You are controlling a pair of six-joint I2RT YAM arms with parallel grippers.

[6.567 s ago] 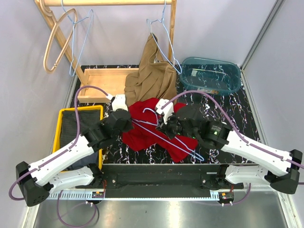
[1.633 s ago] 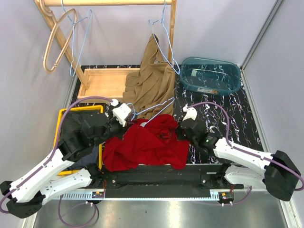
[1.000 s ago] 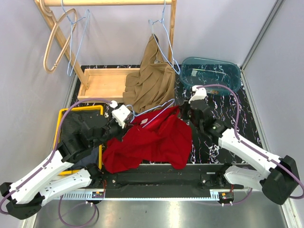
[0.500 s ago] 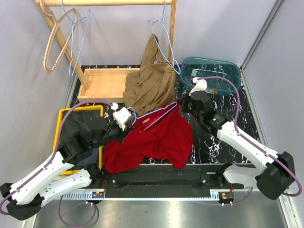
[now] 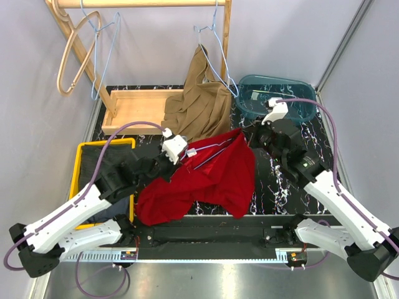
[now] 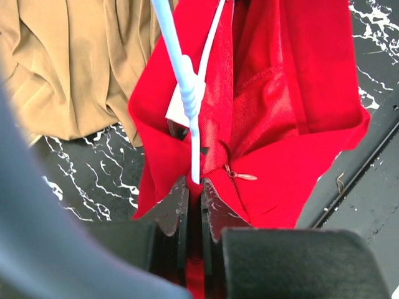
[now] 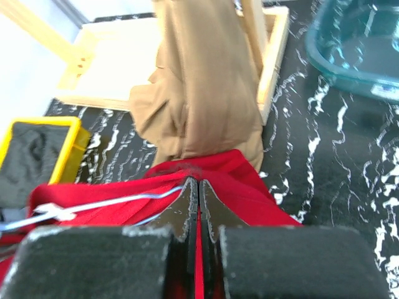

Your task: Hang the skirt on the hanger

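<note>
Pale lilac-grey walls (image 5: 156, 43) are closing in on three sides, two panels meeting at a slanting seam (image 5: 340, 47) at the right. A black, white-veined marble-pattern counter (image 5: 268, 196) is filling the middle. A light wooden rack (image 5: 226, 37) is standing at the back, its round rail (image 5: 143, 4) running along the top and its shallow boxed base (image 5: 134, 111) resting on the counter. A brushed metal sheet (image 5: 206, 280) is lying along the near edge. Even, soft light is falling throughout.

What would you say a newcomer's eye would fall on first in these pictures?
The red skirt, pinched by the left gripper and right gripper at mid-table with a light blue wire hanger along its top edge, stands out first. Behind it a tan garment hangs from the wooden rack, and a teal tub sits far right.
</note>
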